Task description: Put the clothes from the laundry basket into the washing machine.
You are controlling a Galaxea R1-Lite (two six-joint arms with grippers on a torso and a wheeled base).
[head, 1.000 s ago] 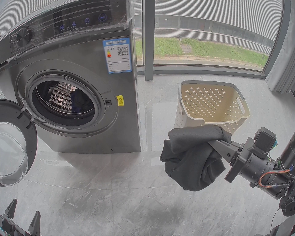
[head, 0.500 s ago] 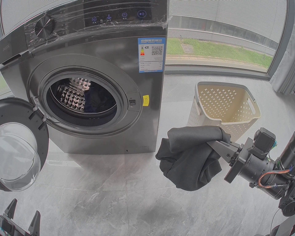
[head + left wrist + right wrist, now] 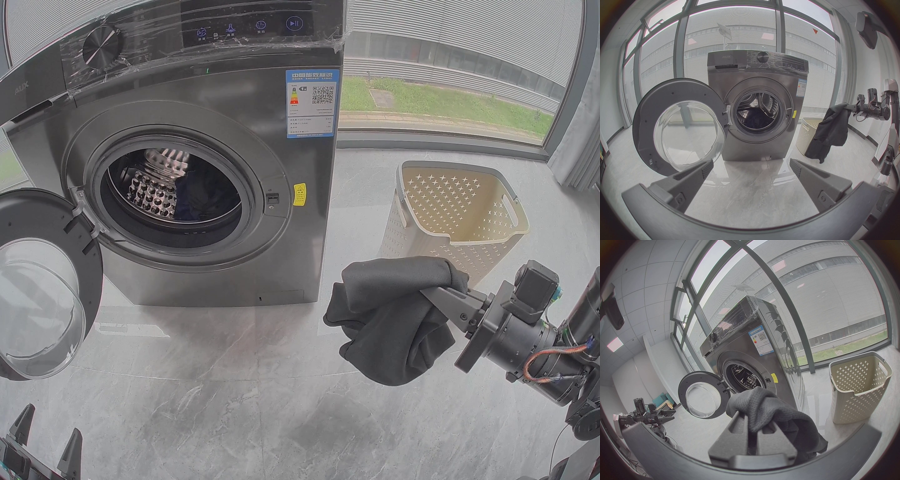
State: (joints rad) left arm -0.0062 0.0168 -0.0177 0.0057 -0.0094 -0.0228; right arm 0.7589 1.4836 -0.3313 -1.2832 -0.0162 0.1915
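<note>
**lurker:** so how far into the laundry run are you?

**me:** Roughly halfway on this piece, I reckon. My right gripper [image 3: 435, 292] is clamped tight on a dark grey garment [image 3: 387, 325]. The cloth hangs bunched off the fingers, clear of the floor, near right in the scene. It's out of the basket [image 3: 462, 200], which stands just behind it, far right by the window.

**lurker:** anything left in the basket?

**me:** The inner walls are bare as far down as I can see. The near rim hides the very bottom, so I can't swear to it. My guess is this is the last piece, or close to it.

**lurker:** and the washer?

**me:** The washer [image 3: 206, 94] is far left and well apart from the garment. Its door [image 3: 37, 294] is swung wide open to the left, so the drum [image 3: 156, 187] is reachable. There's a dark lump [image 3: 203, 194] in there already, probably cloth loaded in, though I can't tell for sure.

**lurker:** what's the other arm up to?

**me:** My left gripper [image 3: 750, 162] sits low, near left, fingers spread wide and holding nothing.

**lurker:** so what's left?

**me:** Carry the garment left to the opening, push it into the drum and let go. None of that is done yet.
</note>
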